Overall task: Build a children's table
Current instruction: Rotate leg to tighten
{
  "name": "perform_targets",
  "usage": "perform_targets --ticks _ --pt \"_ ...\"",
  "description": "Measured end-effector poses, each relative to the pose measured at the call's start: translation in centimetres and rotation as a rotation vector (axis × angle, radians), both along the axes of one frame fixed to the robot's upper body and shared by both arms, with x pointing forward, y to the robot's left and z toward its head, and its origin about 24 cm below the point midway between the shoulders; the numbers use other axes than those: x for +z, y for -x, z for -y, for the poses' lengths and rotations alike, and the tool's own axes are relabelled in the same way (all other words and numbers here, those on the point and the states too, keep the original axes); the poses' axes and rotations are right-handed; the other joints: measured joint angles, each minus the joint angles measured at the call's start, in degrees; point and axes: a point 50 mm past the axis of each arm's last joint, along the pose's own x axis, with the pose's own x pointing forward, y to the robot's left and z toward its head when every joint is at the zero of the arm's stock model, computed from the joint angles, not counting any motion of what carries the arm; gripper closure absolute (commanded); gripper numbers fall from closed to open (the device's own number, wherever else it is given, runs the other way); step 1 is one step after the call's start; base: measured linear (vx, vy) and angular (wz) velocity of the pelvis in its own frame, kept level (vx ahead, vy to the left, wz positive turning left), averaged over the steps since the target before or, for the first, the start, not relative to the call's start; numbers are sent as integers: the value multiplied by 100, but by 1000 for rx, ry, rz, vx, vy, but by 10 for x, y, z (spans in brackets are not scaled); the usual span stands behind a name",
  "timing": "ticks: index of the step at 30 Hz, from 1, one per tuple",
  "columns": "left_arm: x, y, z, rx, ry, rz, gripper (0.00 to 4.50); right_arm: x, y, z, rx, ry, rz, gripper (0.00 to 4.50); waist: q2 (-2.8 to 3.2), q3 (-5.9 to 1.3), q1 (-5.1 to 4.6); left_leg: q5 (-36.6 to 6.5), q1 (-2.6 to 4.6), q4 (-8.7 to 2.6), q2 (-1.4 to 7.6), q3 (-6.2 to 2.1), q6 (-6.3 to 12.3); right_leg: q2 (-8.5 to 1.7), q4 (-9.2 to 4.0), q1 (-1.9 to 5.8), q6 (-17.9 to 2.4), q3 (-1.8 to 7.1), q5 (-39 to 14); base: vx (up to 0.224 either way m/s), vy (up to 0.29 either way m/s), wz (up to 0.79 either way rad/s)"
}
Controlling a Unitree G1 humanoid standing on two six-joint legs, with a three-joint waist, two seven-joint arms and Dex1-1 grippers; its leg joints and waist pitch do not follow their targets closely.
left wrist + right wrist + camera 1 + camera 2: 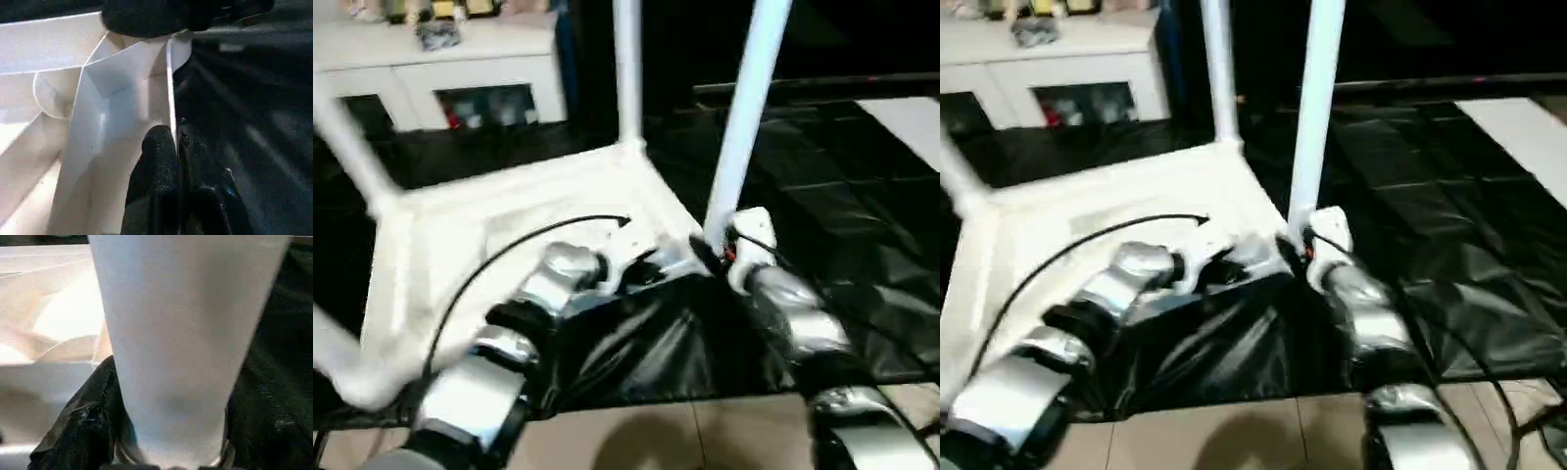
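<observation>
White leg (744, 127) clamped in right gripper (722, 257) above upturned tabletop (509, 235).

The white plastic rectangular tabletop (509, 235) lies underside up on the black crinkled plastic sheet (862, 206) that covers the floor. A long white tubular leg (628, 69) stands upright in the far corner socket; another long white tubular leg (752, 108) rises just beside the near right corner, between the fingers of the right gripper (720, 250). The left gripper (175, 147) is clamped on the tabletop's thin rim, left of the right one. Behind the tabletop, at far left, stands the white cabinet with glass doors (460, 69).
</observation>
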Motion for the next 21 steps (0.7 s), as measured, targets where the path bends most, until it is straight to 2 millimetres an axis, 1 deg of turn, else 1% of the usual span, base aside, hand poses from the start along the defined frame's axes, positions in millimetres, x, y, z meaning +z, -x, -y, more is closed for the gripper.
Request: perform_targets --ticks 1,3,5,6,9,11,12,14,17,19,21 --pt "0 0 0 -1 -1 1 450 0 0 -1 -1 13 8 153 0 0 -5 0 -1 1 -1 0 0 0 -1 1 0 0 0 0 0 0" --pt "0 0 0 -5 -2 8 450 -1 0 0 1 20 22 120 -3 3 -13 0 -5 0 -6 1 0 -1 -2 0 0 4 0 0 0 0" --pt "1 0 0 -15 0 18 450 -1 1 1 16 26 29 120 -12 8 -6 0 -19 0 -6 0 1 -1 -2 -6 0 4 0 0 0 0" --pt "2 0 -1 -24 0 20 450 0 2 3 41 27 35 93 -15 10 -3 0 -29 1 -3 0 1 -1 -2 -11 -4 8 2 0 0 0" --pt "3 1 -5 -60 1 23 450 2 6 10 137 33 39 81 -15 11 7 0 -34 1 5 1 1 -1 2 -16 -49 5 32 0 0 0" --pt "4 2 -8 -89 4 27 450 4 10 18 213 36 42 66 -16 11 30 0 -37 -2 10 2 2 0 4 -17 -51 1 68 0 0 0" --pt "5 2 -11 -100 5 27 450 6 13 23 264 43 39 66 -16 11 42 -2 -38 -8 11 4 5 0 6 -19 -50 -1 82 0 0 0" --pt "6 1 -17 -110 2 30 450 10 15 28 323 64 39 40 -16 11 52 -2 -44 -26 17 5 5 2 9 -33 -50 -10 82 0 0 0" --pt "8 1 -24 -141 0 34 450 13 19 33 405 76 34 29 -14 11 108 14 -61 -34 28 6 35 6 10 -52 -47 -29 80 0 0 0" --pt "10 2 -26 -178 0 37 450 16 22 38 457 72 35 29 -9 15 188 8 -79 -29 31 8 44 5 10 -64 -46 -33 79 0 0 0" --pt "11 3 -29 -206 -6 40 450 21 23 42 494 57 43 29 -5 18 241 7 -90 -20 31 12 47 5 12 -71 -46 -32 79 0 0 0"
